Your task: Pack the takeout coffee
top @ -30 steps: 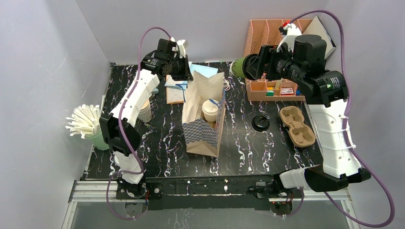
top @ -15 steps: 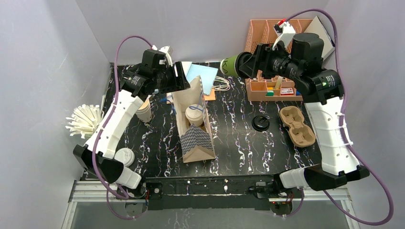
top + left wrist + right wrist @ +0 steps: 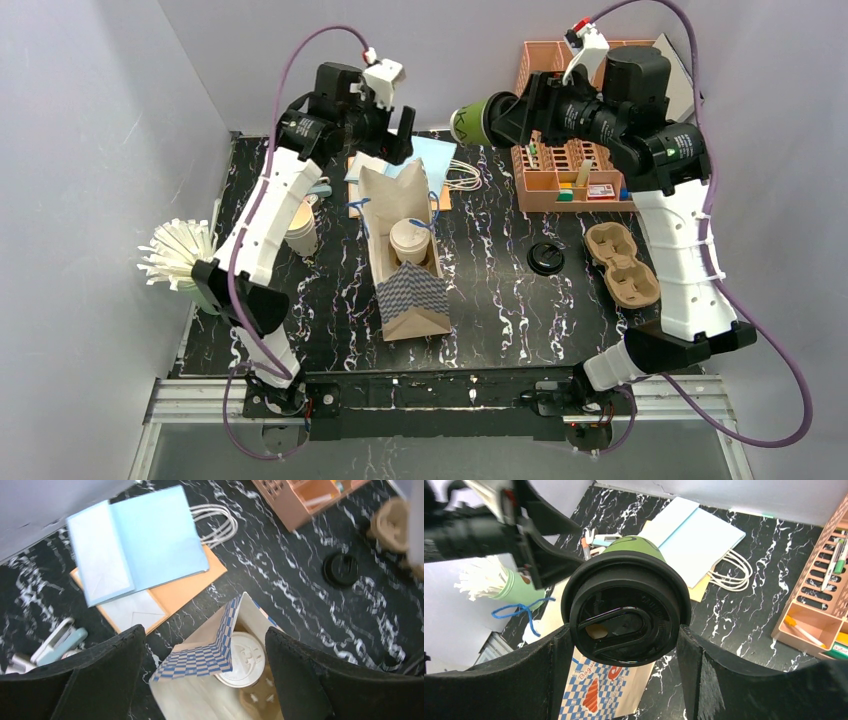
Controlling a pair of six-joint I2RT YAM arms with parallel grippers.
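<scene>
Mid-carry: the right gripper (image 3: 624, 650) pinches the dark green, black-lidded paper takeout coffee (image 3: 468, 122) sideways, aloft far-right of the open checked paper bag (image 3: 405, 290); the left gripper (image 3: 204, 635) hangs spread and empty above the bag; next, right the cup and lower it in.

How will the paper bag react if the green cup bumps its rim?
Probably floppy: the paper bag has thin, creased walls, so its rim should fold inward. Likely tippy too, standing tall and unheld, though the lidded cup inside may steady it.
</scene>
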